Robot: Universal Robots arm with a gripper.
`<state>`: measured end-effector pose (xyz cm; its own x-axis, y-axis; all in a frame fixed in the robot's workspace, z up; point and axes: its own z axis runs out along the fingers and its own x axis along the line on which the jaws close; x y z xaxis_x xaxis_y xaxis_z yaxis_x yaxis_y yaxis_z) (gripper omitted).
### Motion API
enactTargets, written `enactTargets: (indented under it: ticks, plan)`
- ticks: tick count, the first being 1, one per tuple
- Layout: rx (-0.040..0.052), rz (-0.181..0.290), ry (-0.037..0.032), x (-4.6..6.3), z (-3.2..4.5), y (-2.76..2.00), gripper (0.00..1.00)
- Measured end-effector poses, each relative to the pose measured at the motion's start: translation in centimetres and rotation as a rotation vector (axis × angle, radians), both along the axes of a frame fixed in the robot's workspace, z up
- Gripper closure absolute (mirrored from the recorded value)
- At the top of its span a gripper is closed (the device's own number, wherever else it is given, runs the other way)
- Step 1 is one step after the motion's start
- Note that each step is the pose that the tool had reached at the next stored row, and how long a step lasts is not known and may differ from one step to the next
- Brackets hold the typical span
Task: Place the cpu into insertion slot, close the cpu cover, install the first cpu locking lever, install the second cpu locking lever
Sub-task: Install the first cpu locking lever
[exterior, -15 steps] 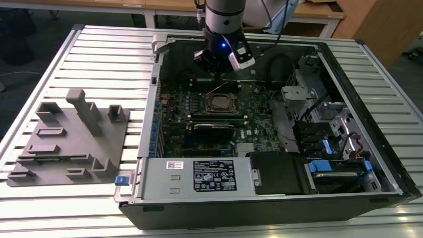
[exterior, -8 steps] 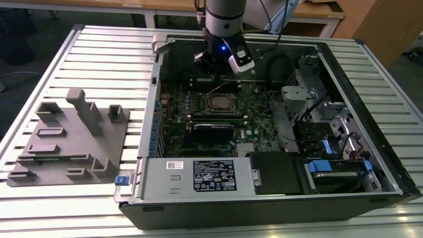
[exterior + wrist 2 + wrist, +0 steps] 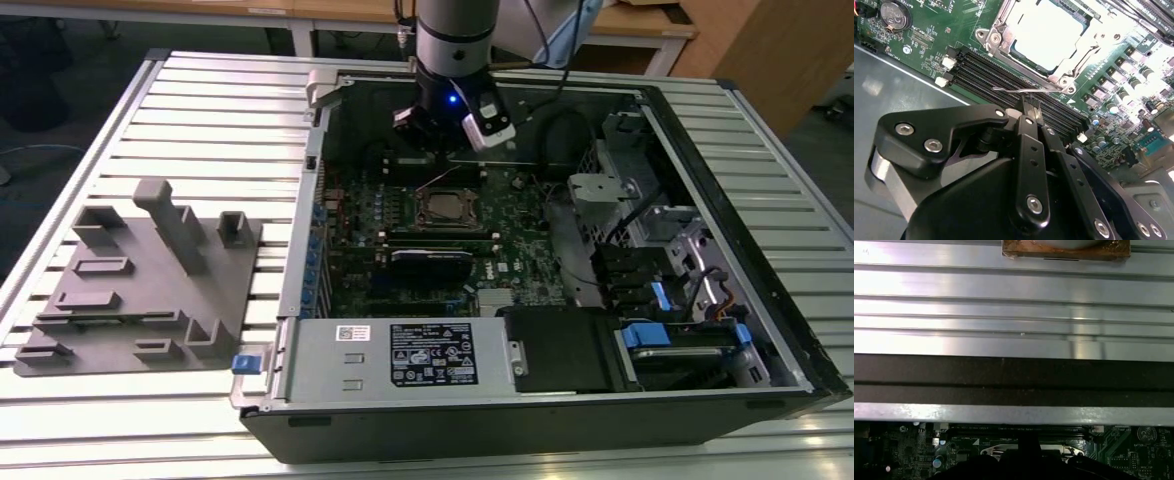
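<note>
Table edge: A slatted metal table [image 3: 134,420] is carrying an open computer case [image 3: 534,435], seen lying on its side in the exterior view.
Beside the case: A grey moulded fixture [image 3: 147,280] is sitting on the slats towards the exterior view's left, just clear of the case wall.
Front of the case: A silver power supply box [image 3: 400,355] is lying along the nearest inner edge.
Mid-case: A long black card [image 3: 430,262] is standing across the green circuit board [image 3: 514,215], between the power supply box and the socket.
Socket: The insertion slot [image 3: 447,208] is sitting near the middle of the board, just beyond the black card.
Chip: The cpu [image 3: 1049,35] is lying flat inside the slot, its pale metal top catching the light in the second wrist view.
Frame: The cpu cover [image 3: 1004,22] is lying down around the chip, its window framing the metal top.
Memory rows: Long black memory slots [image 3: 999,75] are running between the socket and the tool.
Tool: The gripper [image 3: 1029,102] is hovering just beside the socket, its black fingers [image 3: 1026,130] drawn together and empty, with a thin wire locking lever [image 3: 1009,91] near their tips.
Lever: The wire is crossing over the memory slots, its hooked end sticking out past the fingers.
Far side: The arm [image 3: 457,30] is reaching down into the case from the rear wall.
</note>
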<state>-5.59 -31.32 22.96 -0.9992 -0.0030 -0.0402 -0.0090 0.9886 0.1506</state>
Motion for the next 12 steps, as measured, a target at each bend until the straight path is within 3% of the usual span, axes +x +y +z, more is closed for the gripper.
enactTargets:
  ticks: [12]
  plan:
    - [-0.0001,0.0,0.0001,0.0,-0.29,-0.01,0.89]
